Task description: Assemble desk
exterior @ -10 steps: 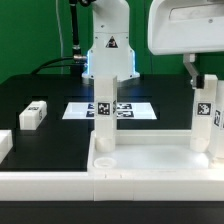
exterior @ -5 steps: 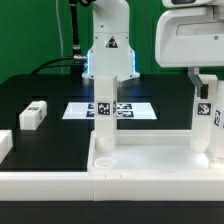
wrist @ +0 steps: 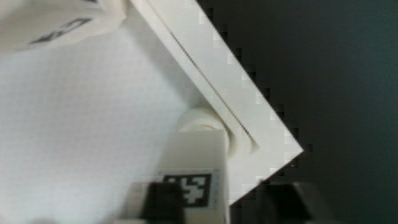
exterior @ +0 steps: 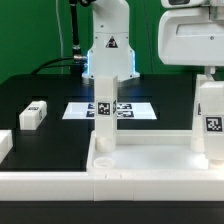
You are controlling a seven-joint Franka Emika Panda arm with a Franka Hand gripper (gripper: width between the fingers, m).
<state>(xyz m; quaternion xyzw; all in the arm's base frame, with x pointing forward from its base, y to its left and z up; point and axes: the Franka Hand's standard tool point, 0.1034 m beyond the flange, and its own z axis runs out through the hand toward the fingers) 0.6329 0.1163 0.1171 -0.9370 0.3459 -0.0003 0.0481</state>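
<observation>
The white desk top [exterior: 150,158] lies at the front with its rim up. One white tagged leg [exterior: 103,120] stands in its far socket on the exterior view's left. A second tagged leg [exterior: 210,122] stands upright in the far socket on the exterior view's right, with its tag facing the camera. My gripper [exterior: 208,75] is above this leg and closing on its top. In the wrist view the gripper [wrist: 222,205] has dark fingers on either side of the leg [wrist: 192,175], which sits in the corner of the desk top [wrist: 89,120]. The other standing leg [wrist: 54,30] shows blurred.
A loose tagged leg [exterior: 33,114] lies on the black table at the exterior view's left, and another white part [exterior: 3,145] shows at the left edge. The marker board [exterior: 135,110] lies behind the desk top. A long white rail [exterior: 40,183] runs along the front. The robot base [exterior: 108,55] stands at the back.
The leg on the exterior view's right now shows its tag lower in the view than before. The gripper has shifted slightly to the right above it.
</observation>
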